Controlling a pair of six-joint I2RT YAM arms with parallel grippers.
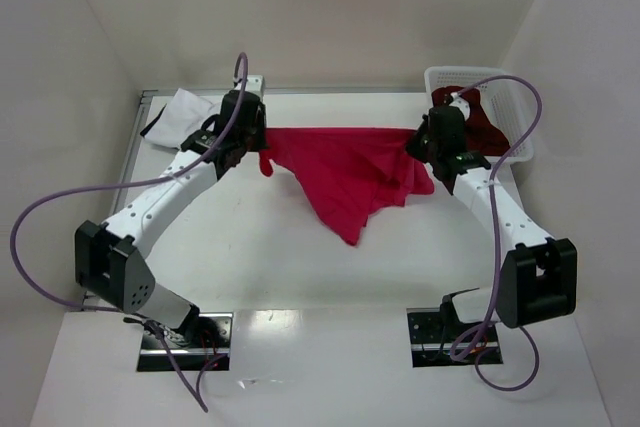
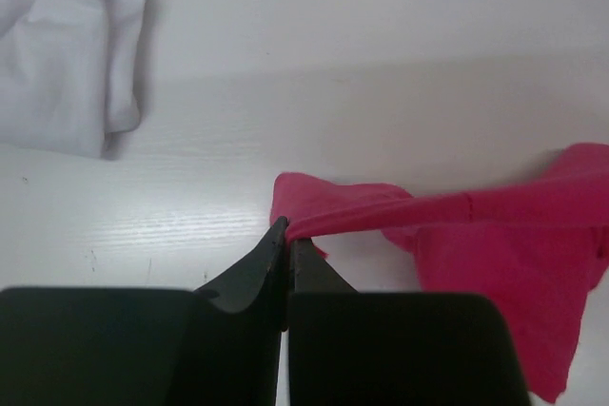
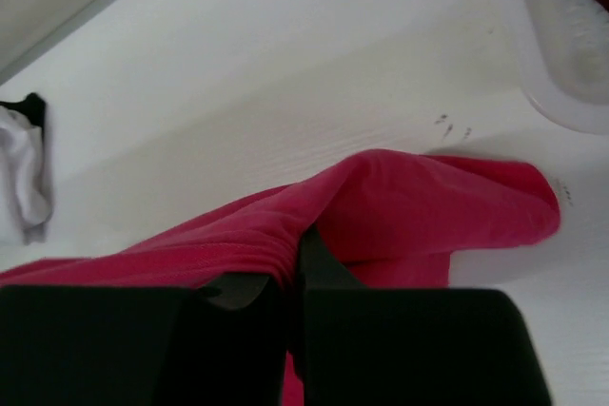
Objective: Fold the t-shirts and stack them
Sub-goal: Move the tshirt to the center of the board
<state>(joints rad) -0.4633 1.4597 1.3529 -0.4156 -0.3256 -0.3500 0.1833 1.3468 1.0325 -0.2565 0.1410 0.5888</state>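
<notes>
The bright crimson-red t-shirt hangs stretched between my two grippers above the far middle of the table, its lower part drooping to a point. My left gripper is shut on its left edge; the cloth is pinched between the jaw tips. My right gripper is shut on its right edge, cloth bunched over the jaws. The white t-shirt with dark trim lies at the far left, also in the left wrist view. The dark maroon t-shirt lies in the basket.
A white plastic lattice basket stands at the far right corner, its rim in the right wrist view. White walls enclose the table on three sides. Purple cables loop from both arms. Two base plates sit at the near edge.
</notes>
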